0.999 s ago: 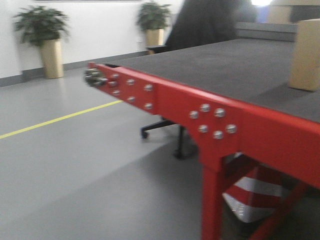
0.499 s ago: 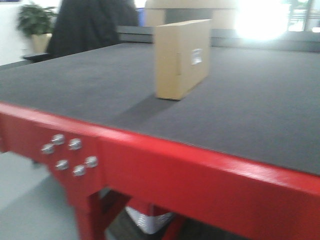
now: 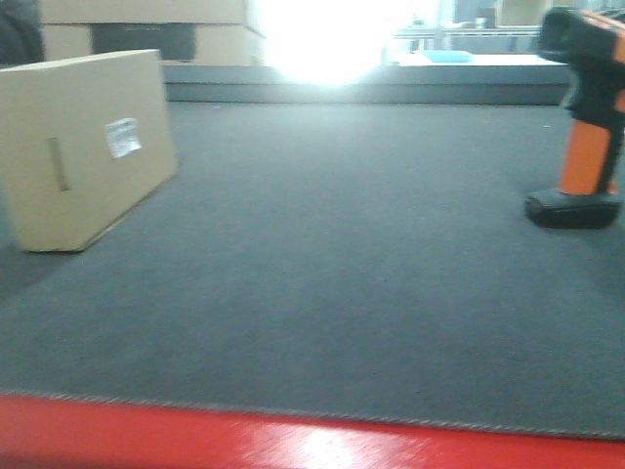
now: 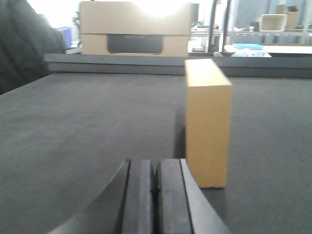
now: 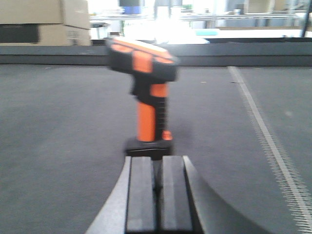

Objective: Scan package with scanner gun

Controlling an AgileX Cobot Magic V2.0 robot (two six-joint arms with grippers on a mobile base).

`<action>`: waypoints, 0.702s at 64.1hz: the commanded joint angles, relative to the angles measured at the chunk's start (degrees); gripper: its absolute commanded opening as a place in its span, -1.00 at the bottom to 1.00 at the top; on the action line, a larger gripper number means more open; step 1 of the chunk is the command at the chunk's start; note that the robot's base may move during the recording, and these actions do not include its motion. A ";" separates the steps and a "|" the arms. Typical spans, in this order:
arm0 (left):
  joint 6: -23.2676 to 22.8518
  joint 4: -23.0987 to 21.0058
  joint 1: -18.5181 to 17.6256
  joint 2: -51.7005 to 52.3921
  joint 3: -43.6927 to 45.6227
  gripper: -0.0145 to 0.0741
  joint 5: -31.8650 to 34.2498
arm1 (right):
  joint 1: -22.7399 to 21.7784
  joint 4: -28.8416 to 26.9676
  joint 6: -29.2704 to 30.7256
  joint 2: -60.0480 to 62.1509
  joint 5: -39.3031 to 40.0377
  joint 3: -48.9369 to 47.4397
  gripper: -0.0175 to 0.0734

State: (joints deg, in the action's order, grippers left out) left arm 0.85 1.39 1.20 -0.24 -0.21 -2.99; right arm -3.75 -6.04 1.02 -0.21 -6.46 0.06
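1. The package stood on edge at the left of the dark table mat. Its broad face, bearing the white label and slot mark, was turned toward the open middle, probably so that the label could be read from that side.
2. The scanner gun stood upright on its flat base at the far right, well apart from the package. This pose likely left the handle free for a grasp from the front.
3. The left gripper hung low over the mat, pads pressed together with nothing between them. It faced the narrow end of the package, which stood just ahead and slightly to its right.
4. The right gripper was likewise closed and empty, lined up with the scanner gun straight ahead. It would have to open before any grasp.
5. The stacked cartons stood beyond the table's far edge, behind the package.
6. Compared with half a second before, the front view had swung rightward.
   - The package had passed from near the picture's centre to its left edge.
   - The scanner gun had come into view.
   - The bolted frame corner had gone, leaving only a strip of red edge.
   - The package's own place on the mat showed no evident change.
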 commanded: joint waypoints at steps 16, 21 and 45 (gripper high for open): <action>-0.01 0.07 -0.15 0.24 0.21 -0.92 0.96 | -0.23 0.36 -0.03 0.21 0.94 -0.06 -0.95; -0.01 0.07 -0.15 0.24 0.21 -0.92 0.96 | -0.23 0.36 -0.03 0.21 0.94 -0.06 -0.95; -0.01 0.07 -0.15 0.24 0.21 -0.92 0.96 | -0.23 0.36 -0.03 0.21 0.94 -0.06 -0.95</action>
State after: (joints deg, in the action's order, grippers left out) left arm 0.85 1.39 1.20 -0.24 -0.21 -2.99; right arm -3.75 -6.04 1.02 -0.21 -6.46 0.06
